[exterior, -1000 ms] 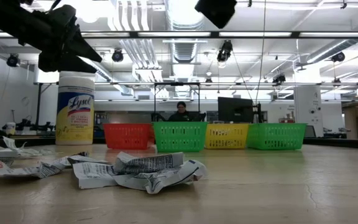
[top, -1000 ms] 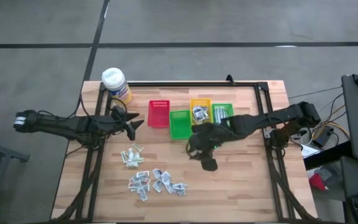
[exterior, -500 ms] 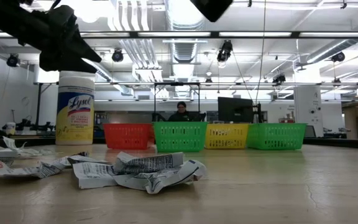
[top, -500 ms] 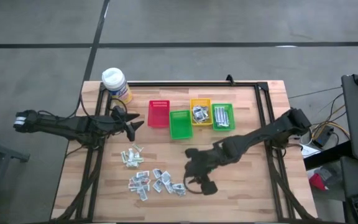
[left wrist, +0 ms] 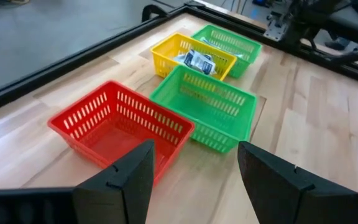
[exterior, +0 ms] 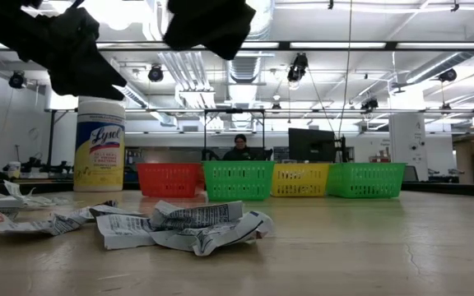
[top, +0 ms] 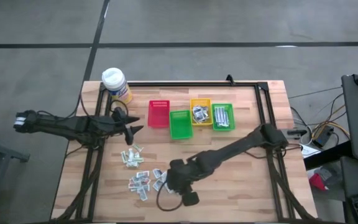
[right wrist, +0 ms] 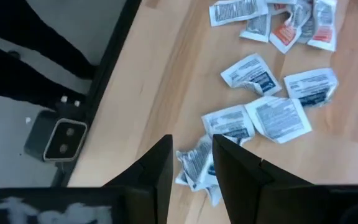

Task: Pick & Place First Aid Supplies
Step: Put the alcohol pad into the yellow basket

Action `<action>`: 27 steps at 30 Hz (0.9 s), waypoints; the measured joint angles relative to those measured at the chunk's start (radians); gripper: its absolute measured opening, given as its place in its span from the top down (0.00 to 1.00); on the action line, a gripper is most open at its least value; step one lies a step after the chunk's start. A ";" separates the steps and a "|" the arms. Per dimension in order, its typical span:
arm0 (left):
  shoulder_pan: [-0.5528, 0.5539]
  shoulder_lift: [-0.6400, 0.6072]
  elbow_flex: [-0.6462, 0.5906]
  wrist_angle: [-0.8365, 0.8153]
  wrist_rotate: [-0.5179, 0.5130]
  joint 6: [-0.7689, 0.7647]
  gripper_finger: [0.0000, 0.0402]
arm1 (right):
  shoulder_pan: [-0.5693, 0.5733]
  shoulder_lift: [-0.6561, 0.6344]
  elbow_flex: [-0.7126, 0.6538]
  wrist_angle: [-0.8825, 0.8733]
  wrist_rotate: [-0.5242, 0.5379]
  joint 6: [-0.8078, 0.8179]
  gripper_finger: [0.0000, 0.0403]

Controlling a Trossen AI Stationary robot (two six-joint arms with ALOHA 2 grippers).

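Wooden table [top: 241, 186] carries the first aid supplies [top: 148, 180] scattered near its front, right gripper [right wrist: 191, 165] poised above them (fingers narrowly parted, holding nothing), left gripper [left wrist: 194, 165] open, empty, facing the bins [left wrist: 173, 112].

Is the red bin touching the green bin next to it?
Touching. The left wrist view shows no strip of bare wood between the red bin and the green bin.
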 joint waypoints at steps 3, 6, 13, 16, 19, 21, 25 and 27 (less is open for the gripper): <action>0.000 -0.015 0.000 -0.002 0.001 0.030 0.45 | 0.000 0.057 0.079 -0.071 0.001 0.004 0.71; 0.000 -0.032 0.000 -0.004 0.002 0.046 0.45 | 0.000 0.112 0.141 -0.161 0.002 0.008 0.70; -0.006 -0.051 0.000 -0.003 0.079 0.046 0.45 | 0.000 0.208 0.196 -0.235 0.000 0.051 0.68; -0.025 -0.052 0.000 0.007 0.081 0.046 0.45 | 0.000 0.225 0.212 -0.236 -0.001 0.075 0.68; -0.054 -0.056 0.000 0.043 0.081 0.046 0.45 | 0.000 0.229 0.223 -0.236 -0.002 0.096 0.68; -0.078 -0.057 0.000 0.078 0.081 0.046 0.45 | 0.000 0.229 0.223 -0.236 -0.002 0.107 0.69; -0.142 -0.058 0.000 0.104 0.080 0.055 0.45 | 0.000 0.230 0.222 -0.238 -0.005 0.135 0.68; -0.175 -0.058 0.000 0.103 0.076 0.056 0.45 | 0.000 0.230 0.222 -0.238 -0.007 0.148 0.67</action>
